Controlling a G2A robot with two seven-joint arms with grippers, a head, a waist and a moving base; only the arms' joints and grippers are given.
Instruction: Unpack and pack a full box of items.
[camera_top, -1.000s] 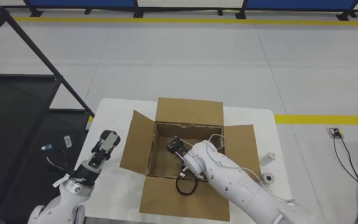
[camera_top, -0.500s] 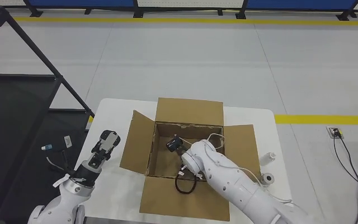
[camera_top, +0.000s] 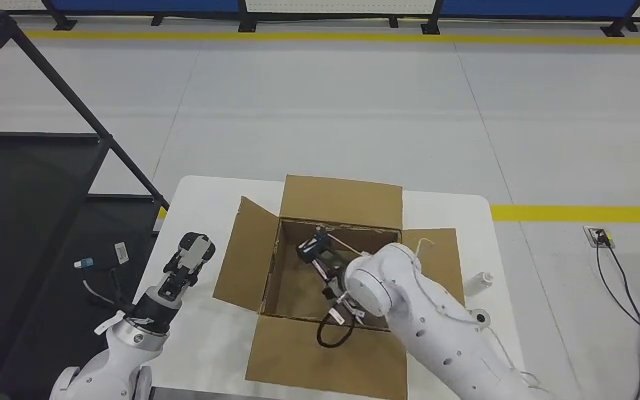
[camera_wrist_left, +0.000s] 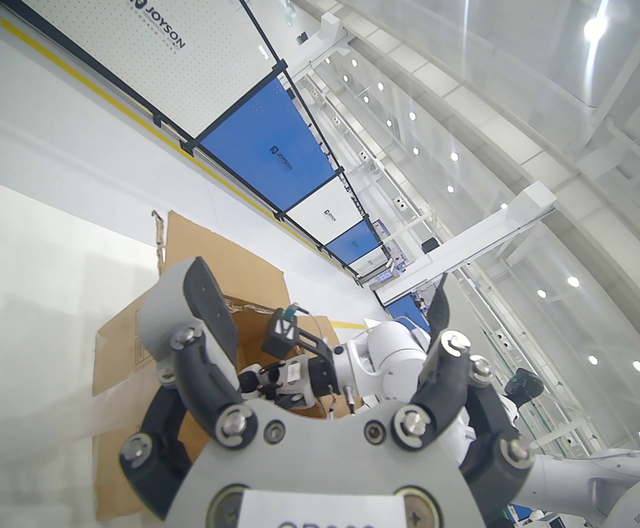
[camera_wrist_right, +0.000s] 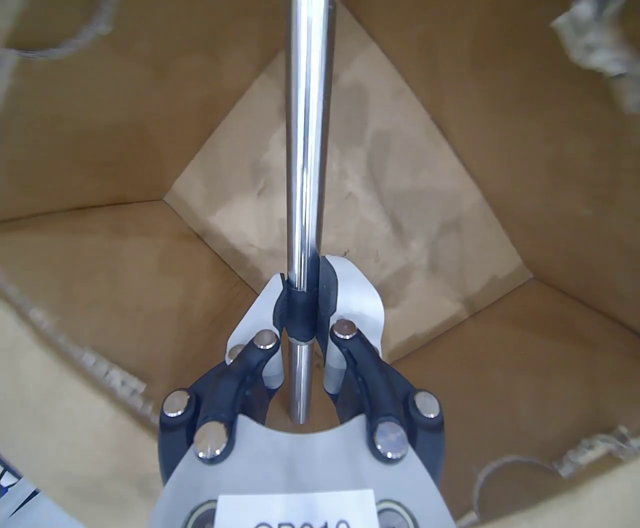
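Right gripper (camera_wrist_right: 302, 287) down inside the open brown cardboard box (camera_wrist_right: 115, 130), fingers pinched tight on a slim polished steel rod (camera_wrist_right: 306, 150); rod runs straight ahead of the fingertips across the pale box floor, a short end poking back between the finger links. Cardboard walls close round this gripper on every side. Top view: same gripper (camera_top: 318, 250) within the box (camera_top: 340, 200), flaps folded outward. Left gripper (camera_wrist_left: 320, 285) spread wide, nothing between its pads, held over the white table (camera_wrist_left: 50, 260); box (camera_wrist_left: 225, 270) just beyond its fingertips, not touching. Small white object (camera_top: 482, 280) on the table (camera_top: 200, 200), past the box's outer flap, well apart from both grippers
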